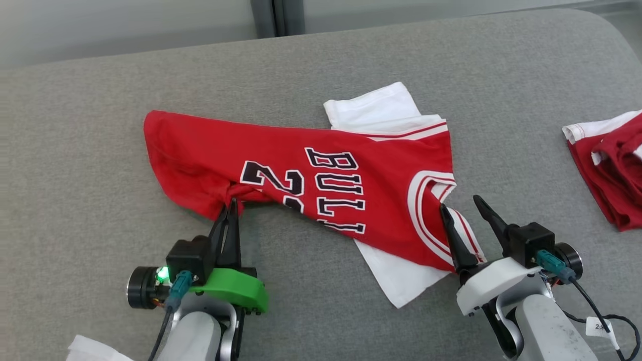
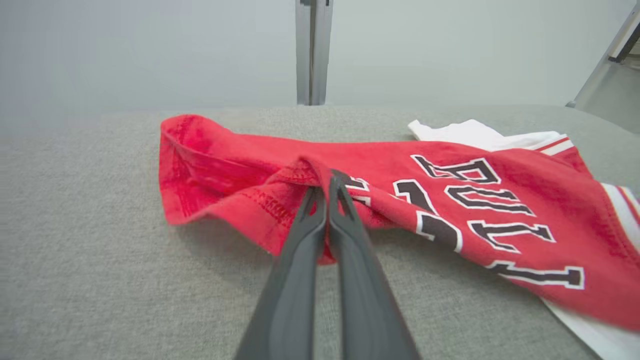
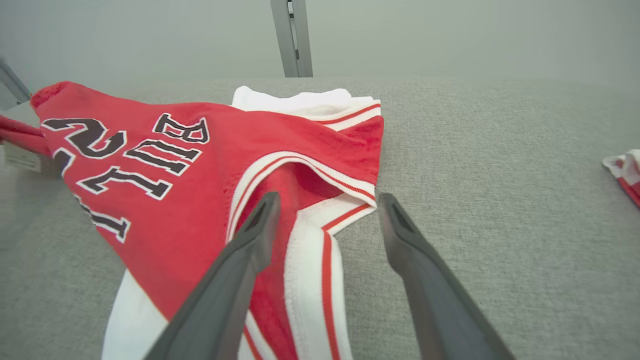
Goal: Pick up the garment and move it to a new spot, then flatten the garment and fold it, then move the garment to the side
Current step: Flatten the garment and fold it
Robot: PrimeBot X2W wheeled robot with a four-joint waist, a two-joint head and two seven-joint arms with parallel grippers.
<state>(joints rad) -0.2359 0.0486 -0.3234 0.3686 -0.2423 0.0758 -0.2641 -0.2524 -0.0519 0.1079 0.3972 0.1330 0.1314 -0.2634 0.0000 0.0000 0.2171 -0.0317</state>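
Note:
The garment [image 1: 311, 175] is a red jersey with black lettering and white sleeves, lying crumpled across the grey cushion [image 1: 100, 150]. My left gripper [image 1: 231, 204] is shut on the garment's near hem, and the left wrist view shows the red cloth [image 2: 280, 200] pinched between its fingers [image 2: 295, 250]. My right gripper [image 1: 459, 203] stands open at the collar end. In the right wrist view one finger [image 3: 250, 240] lies on the red and white neckline [image 3: 310, 240], the other [image 3: 405, 240] over bare cushion.
A second red and white garment [image 1: 609, 165] lies at the cushion's right edge, also seen as a scrap of cloth [image 3: 625, 172] in the right wrist view. A white cloth corner [image 1: 90, 348] shows at bottom left. A grey wall with a post [image 1: 276, 17] runs behind.

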